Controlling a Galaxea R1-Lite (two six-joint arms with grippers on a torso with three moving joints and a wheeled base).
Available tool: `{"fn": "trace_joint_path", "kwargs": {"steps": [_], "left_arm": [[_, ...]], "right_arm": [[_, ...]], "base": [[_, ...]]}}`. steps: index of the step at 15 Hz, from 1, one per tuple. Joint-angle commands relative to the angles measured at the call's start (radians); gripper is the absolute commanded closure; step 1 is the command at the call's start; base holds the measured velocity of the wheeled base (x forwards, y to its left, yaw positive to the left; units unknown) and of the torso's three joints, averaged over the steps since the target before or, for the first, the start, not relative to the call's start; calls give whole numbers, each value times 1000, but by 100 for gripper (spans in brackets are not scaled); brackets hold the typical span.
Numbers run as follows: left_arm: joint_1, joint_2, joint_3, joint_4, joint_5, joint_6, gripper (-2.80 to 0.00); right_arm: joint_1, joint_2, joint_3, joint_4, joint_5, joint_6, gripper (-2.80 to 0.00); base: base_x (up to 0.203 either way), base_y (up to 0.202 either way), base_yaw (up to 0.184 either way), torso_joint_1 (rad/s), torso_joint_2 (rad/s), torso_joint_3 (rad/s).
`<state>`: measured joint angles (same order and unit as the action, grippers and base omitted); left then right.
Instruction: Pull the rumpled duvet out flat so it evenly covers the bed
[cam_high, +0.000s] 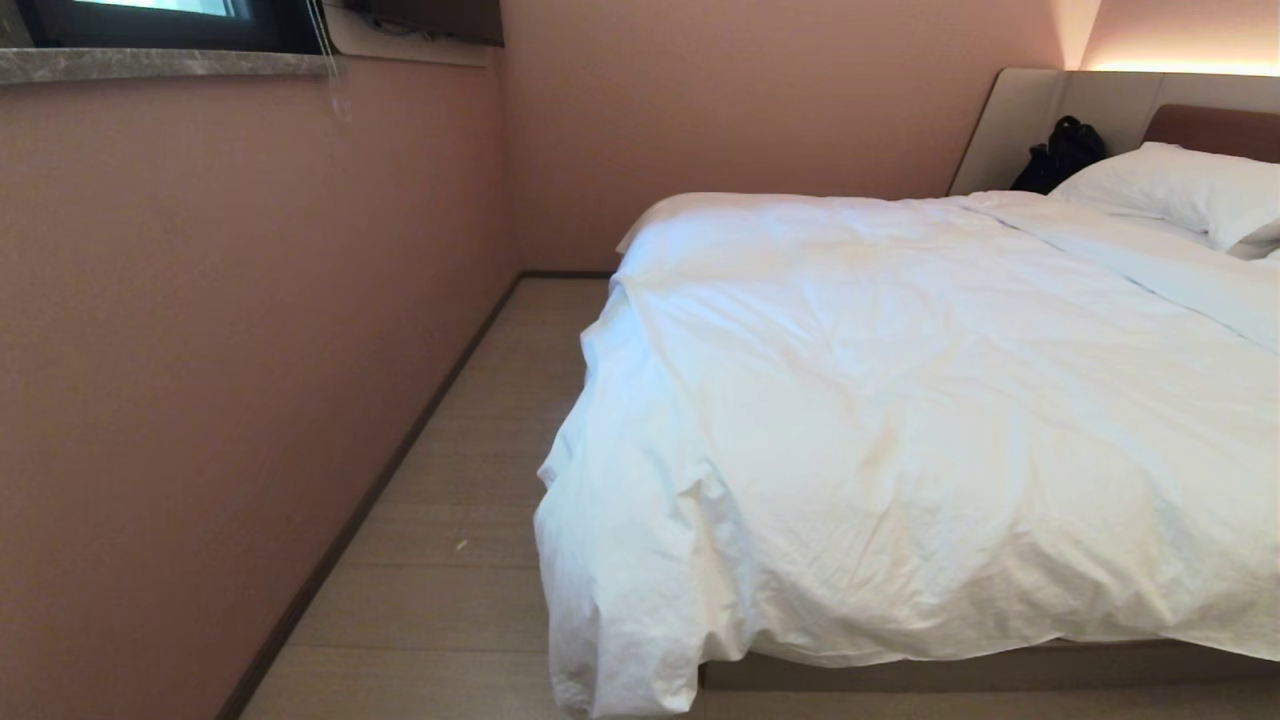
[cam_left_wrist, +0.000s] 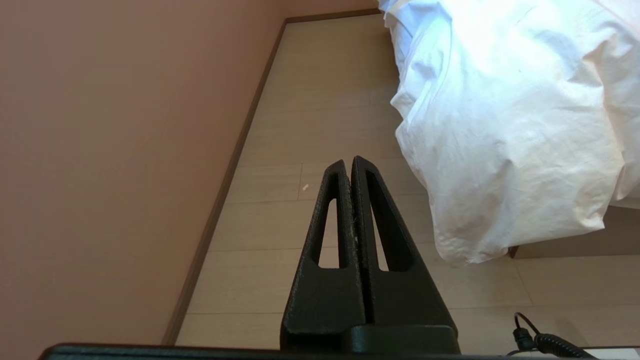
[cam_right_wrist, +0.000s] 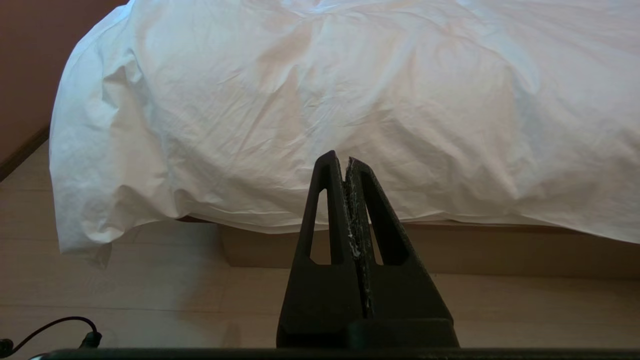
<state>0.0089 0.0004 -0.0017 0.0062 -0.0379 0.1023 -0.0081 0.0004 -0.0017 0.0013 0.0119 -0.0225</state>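
Ahead of my right pincer (cam_right_wrist: 346, 161), just past its tips, the duvet (cam_right_wrist: 320, 110) hangs over the side edge of the bed (cam_right_wrist: 450, 247), whose brown base shows bare beneath the hem. Both my pincers are pressed fully closed and hold nothing — the left pincer (cam_left_wrist: 348, 162) points at bare floor (cam_left_wrist: 310, 125), with the duvet's drooping corner off to its side and apart from it. That corner sags lower than the rest of the hem and nearly reaches the floor, while creases run across the top toward the pillow (cam_high: 1180, 190). I judge no pull has begun. To do it well, I should open each pincer wide before reaching, take a deep bite of the thick hem rather than a pinch of cover cloth, one pincer near the sagging corner and the other well along the edge — then draw both together, low and level, so the overhang evens out.
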Motion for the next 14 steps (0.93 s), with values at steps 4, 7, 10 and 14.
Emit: {"fn": "trace_joint_path", "kwargs": {"steps": [4, 7, 10, 14], "left_arm": [[0, 0, 0, 0, 3, -1, 0], [0, 0, 0, 0, 1, -1, 0], [0, 0, 0, 0, 0, 1, 0], [0, 0, 0, 1, 3, -3, 0]], "right_arm": [[-1, 1, 0, 0, 0, -1, 0], [0, 1, 0, 0, 0, -1, 0], [-1, 1, 0, 0, 0, -1, 0], [0, 1, 0, 0, 0, -1, 0]], "base": [[-82, 0, 2, 5, 1, 0], [-200, 0, 2, 2, 4, 4], [-197, 0, -1, 3, 4, 1], [-172, 0, 1, 1, 5, 4]]}}
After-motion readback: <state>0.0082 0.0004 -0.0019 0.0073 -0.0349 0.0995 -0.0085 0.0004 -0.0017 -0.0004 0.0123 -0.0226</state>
